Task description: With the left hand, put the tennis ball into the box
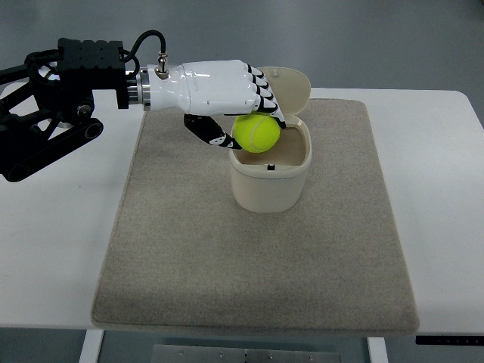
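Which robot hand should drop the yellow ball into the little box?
The left hand. It already grips the yellow-green fuzzy tennis ball right above the open cream plastic box, at its back rim. The right hand isn't in the picture, so letting go with the left looks easiest.

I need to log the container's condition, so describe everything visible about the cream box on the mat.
The box is a small cream tub, plastic by its look, with rounded corners and smooth walls. It stands upright on the grey mat, near its far edge. Its hinged lid is swung open and back. The inside shows a tan floor, and the front rim has a small dark mark. The left hand holds the tennis ball over its far left rim; whether the ball touches the rim is unclear.
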